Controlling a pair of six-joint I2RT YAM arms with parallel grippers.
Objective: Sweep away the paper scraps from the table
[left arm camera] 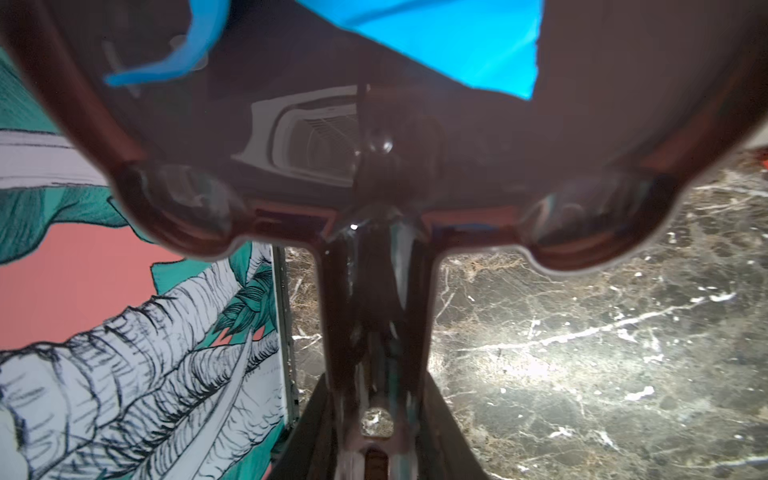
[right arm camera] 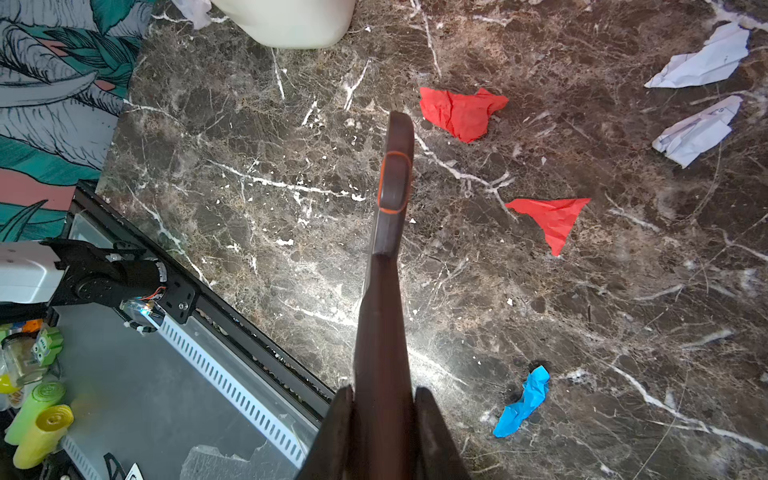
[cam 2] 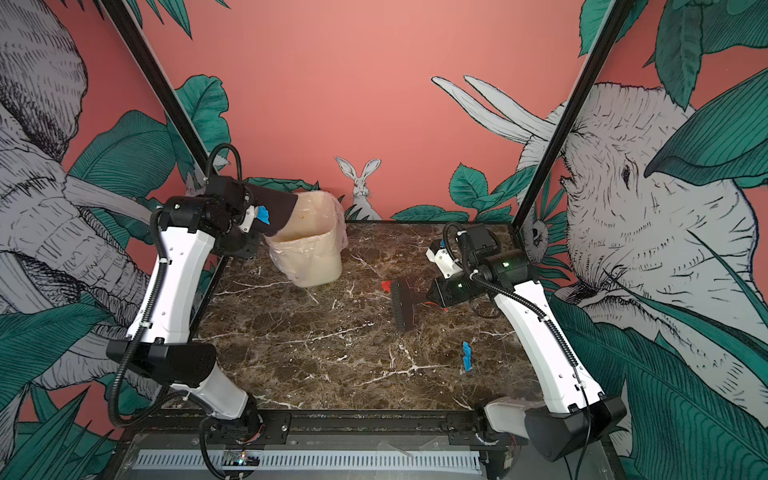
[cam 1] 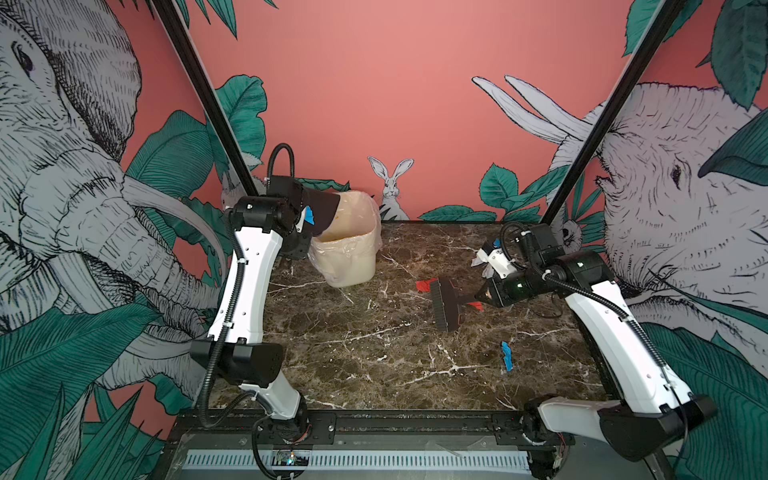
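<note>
**Tabletop** [cam 1: 374, 365]: dark marble pattern. It is mostly bare on the left arm's side, and the loose paper lies on the right arm's side.

**Bin** [cam 1: 353, 266]: cream with a plastic liner, upright at the far left corner.

**Dustpan** [cam 1: 322, 208]: raised and tilted, with its lip over the bin's mouth. The left tool [left arm camera: 376, 440] is closed narrow on the pan's handle. Two bright blue shapes on the dark pan are reflections of the tape on the gripper.

**Brush** [cam 1: 444, 305]: low over the mid-right tabletop. The right tool [right arm camera: 384, 436] is clamped tight on its handle. I cannot tell whether the bristles touch the surface.

**Paper scraps** [right arm camera: 459, 112] on the tabletop, five counted:
- One red at the far end of the brush head.
- One red [right arm camera: 552, 218] just beside the handle.
- One blue [right arm camera: 525, 401] nearer the front edge, apart from the brush.
- Two white [right arm camera: 702, 62] toward the far right, partly hidden by the right wrist in both top views.

**Step in hand (judged):** emptying a pan load into the bin. The task is perhaps half done.

**Next move calls for:**
- A steeper tip or a shake of the pan, keeping its lip inside the rim so any leftover bits fall in and not beside the bin.
- Then the pan set flat near the red pieces, and the brush drawing the scraps toward it.
</note>
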